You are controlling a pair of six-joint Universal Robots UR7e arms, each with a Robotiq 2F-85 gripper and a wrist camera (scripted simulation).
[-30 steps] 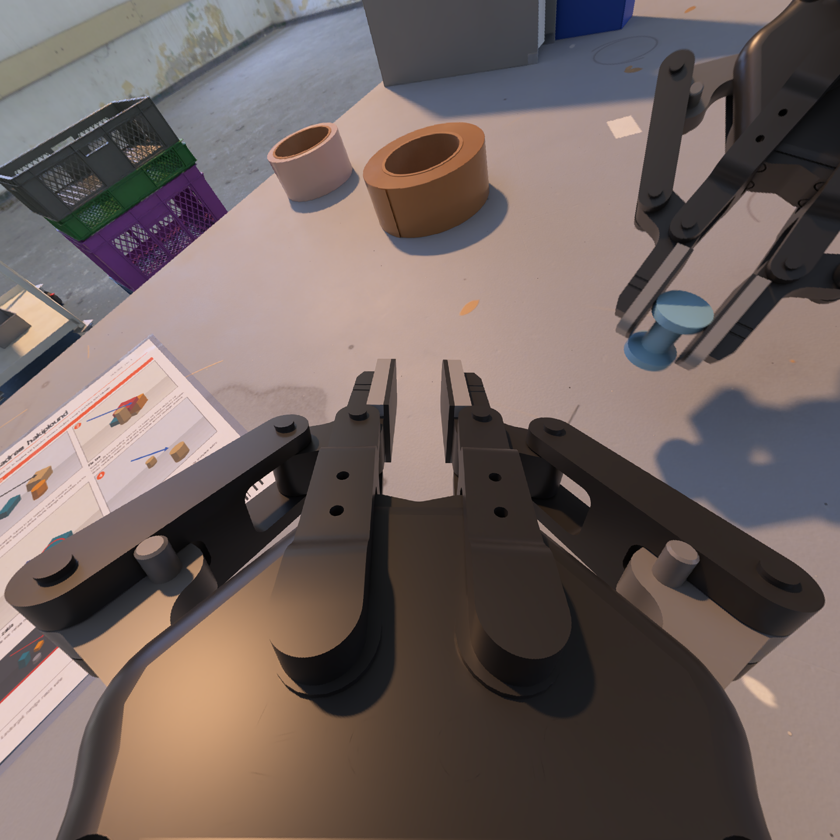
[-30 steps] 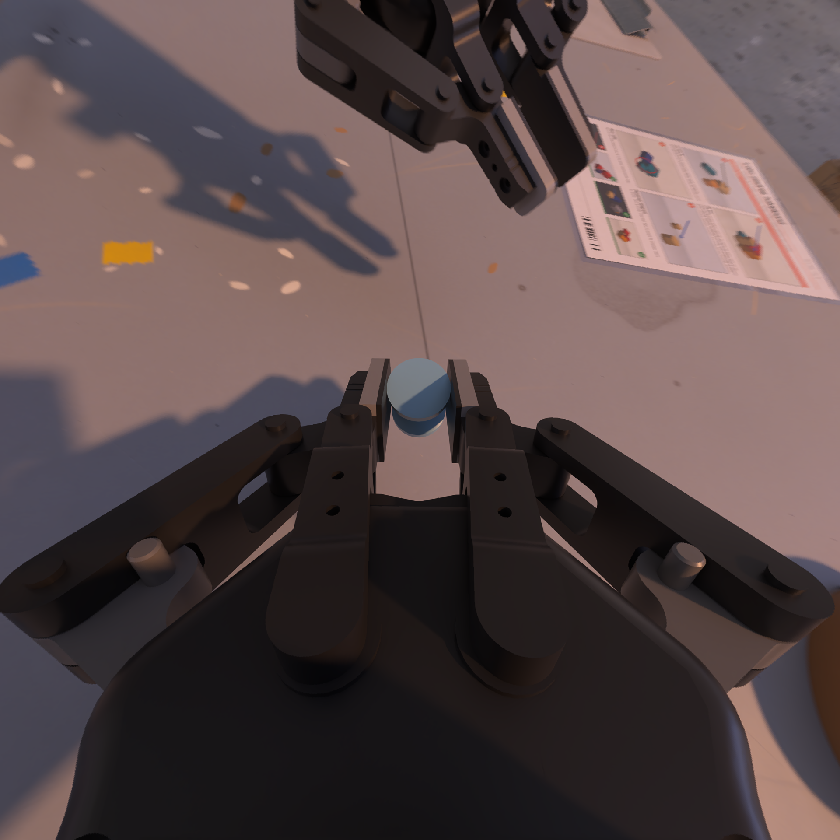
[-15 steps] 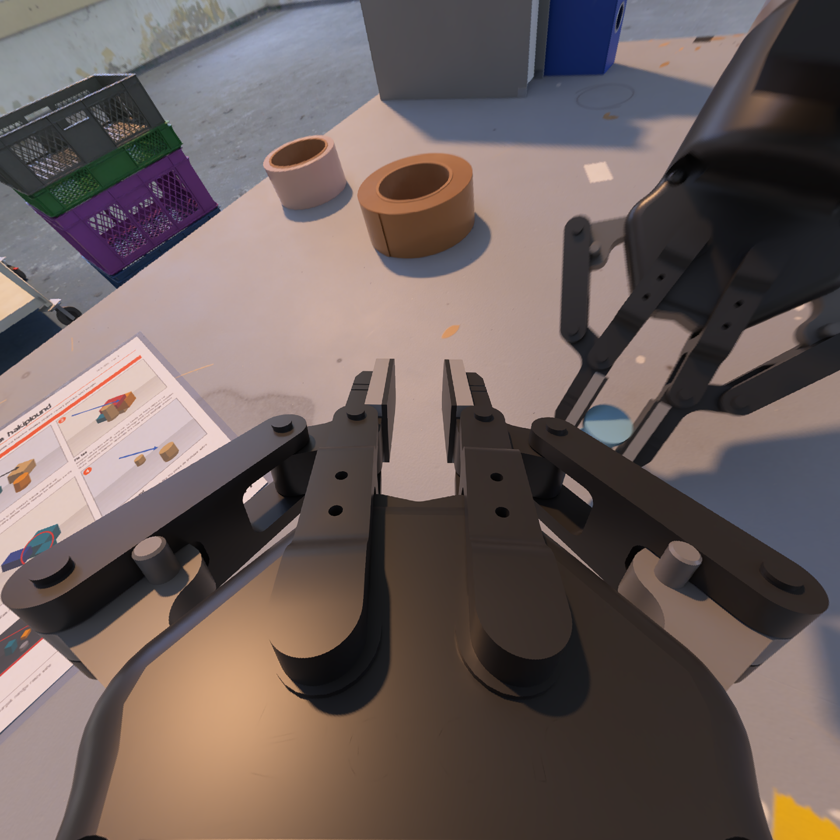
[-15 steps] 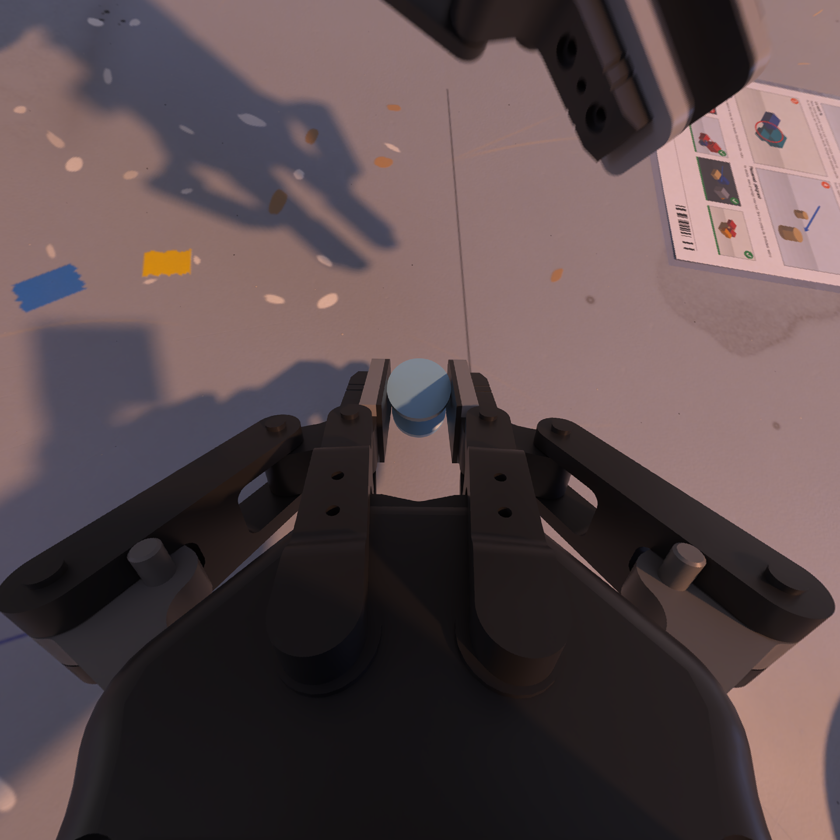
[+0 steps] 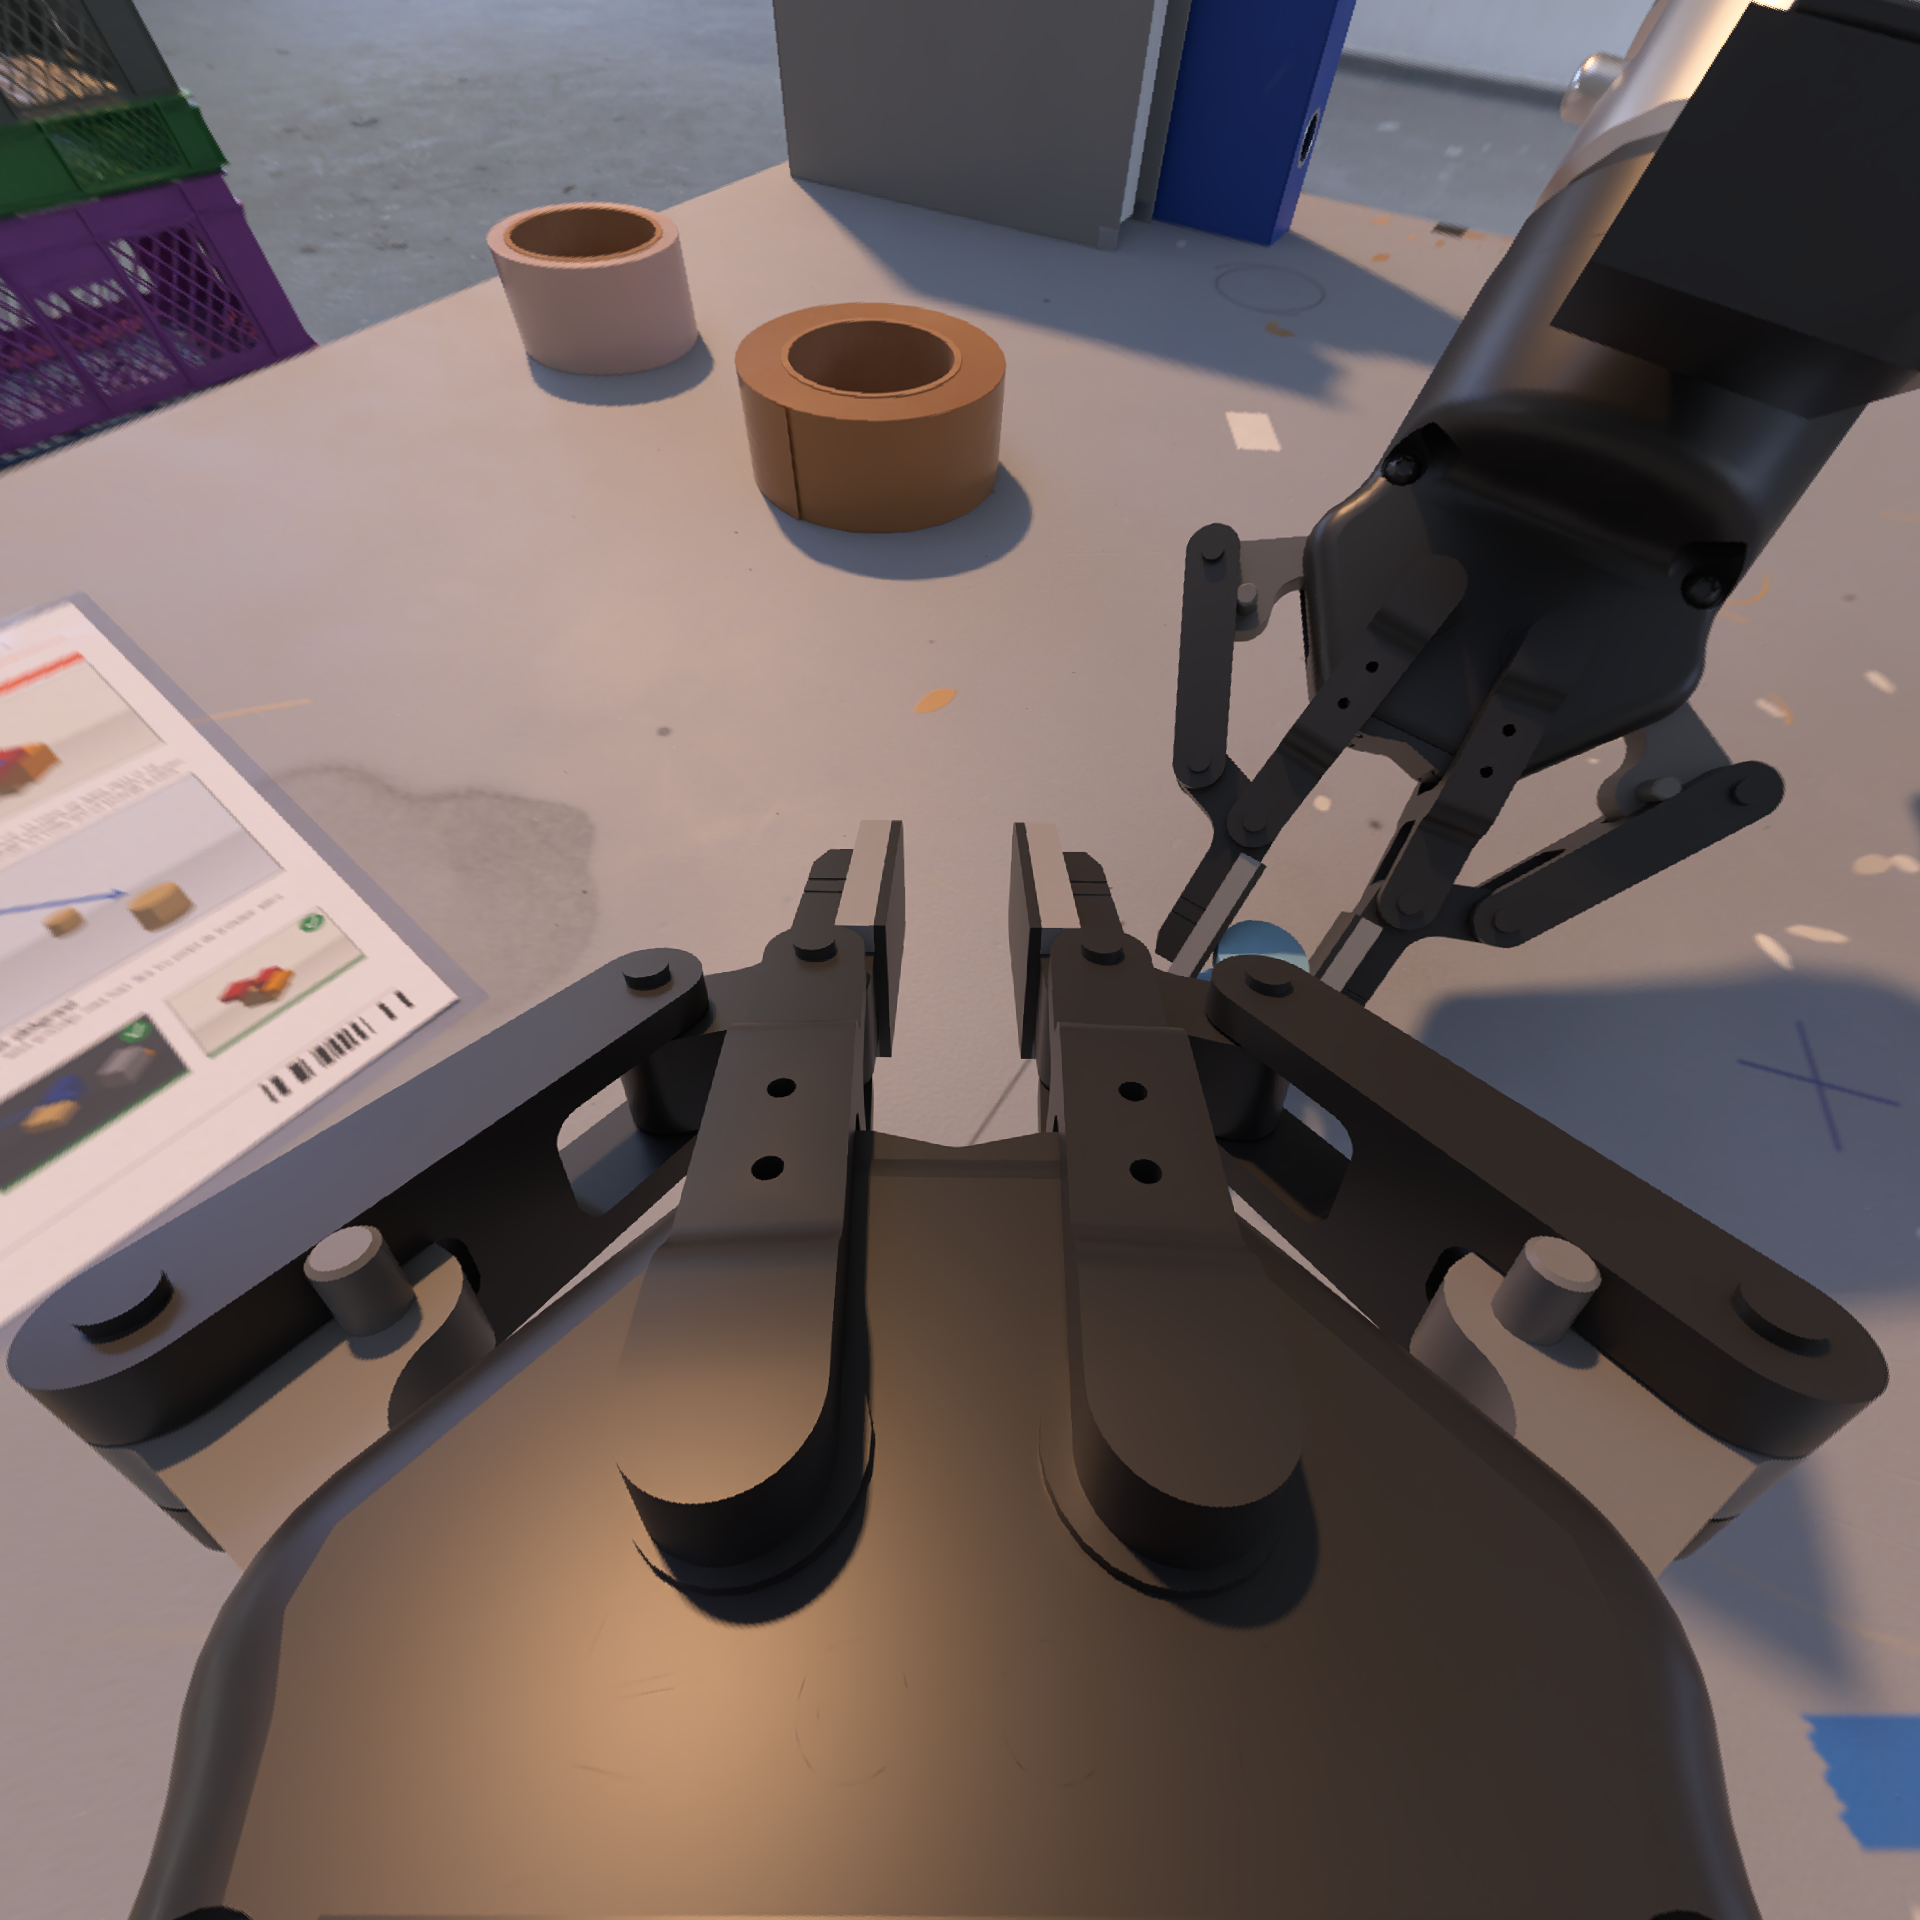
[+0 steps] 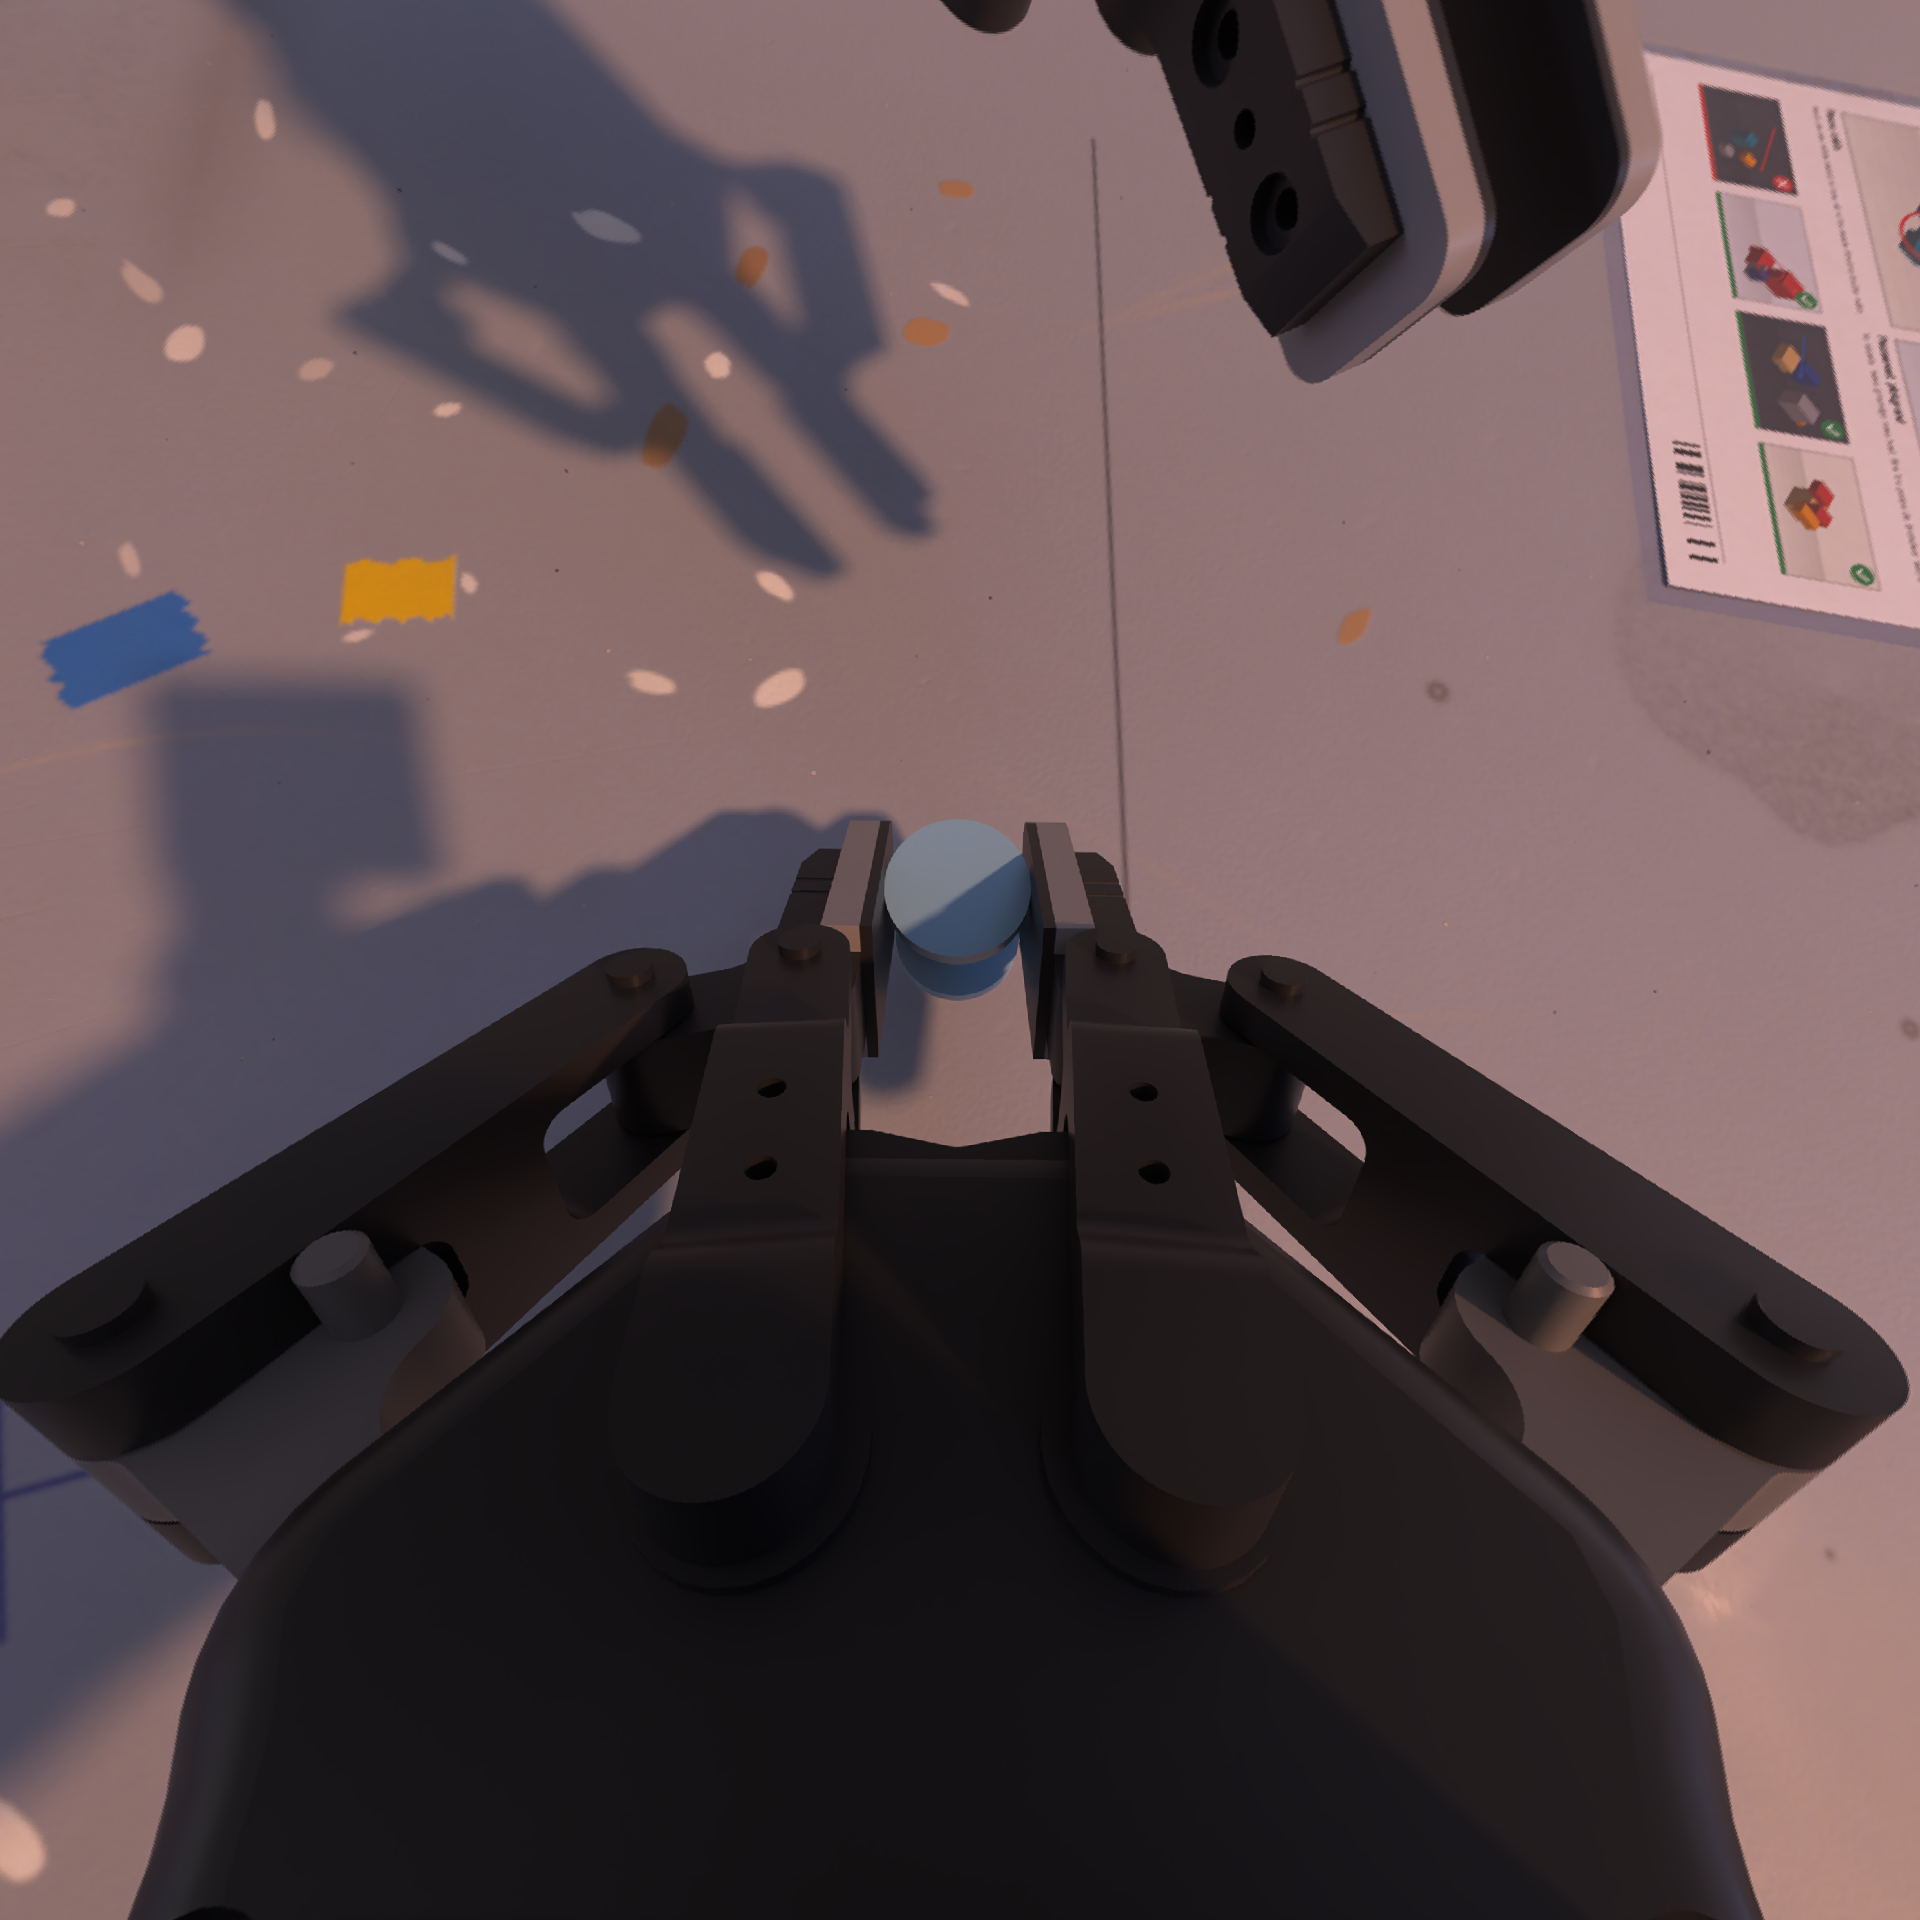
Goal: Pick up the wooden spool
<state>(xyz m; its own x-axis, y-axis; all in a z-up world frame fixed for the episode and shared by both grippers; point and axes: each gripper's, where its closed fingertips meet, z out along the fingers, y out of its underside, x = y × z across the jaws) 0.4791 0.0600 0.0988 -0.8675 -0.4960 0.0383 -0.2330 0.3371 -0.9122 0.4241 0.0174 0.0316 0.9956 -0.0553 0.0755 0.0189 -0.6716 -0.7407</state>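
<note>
The wooden spool [image 6: 956,894] is small, light blue and has a round flat top. My right gripper [image 6: 956,864] is shut on it, pads on either side of its top, and holds it above the grey table [image 6: 1351,935]. In the left wrist view the spool [image 5: 1257,940] shows as a blue sliver between the right gripper's [image 5: 1262,961] fingertips, partly hidden behind my left gripper's linkage. My left gripper [image 5: 956,873] is open with a narrow gap, empty, close beside the right one. One of its fingers [image 6: 1403,187] shows at the top of the right wrist view.
A brown ring [image 5: 871,416] and a pink ring [image 5: 592,286] stand on the far side of the table, with a grey box [image 5: 966,94] and a blue binder [image 5: 1236,114] behind. An instruction sheet [image 5: 156,935] lies left. Crates [image 5: 104,260] stand off the table.
My right gripper has kept the spool above the table and brought it closer to my left gripper. The left gripper has shifted and turned, so the rings now sit more to the left in its view.
</note>
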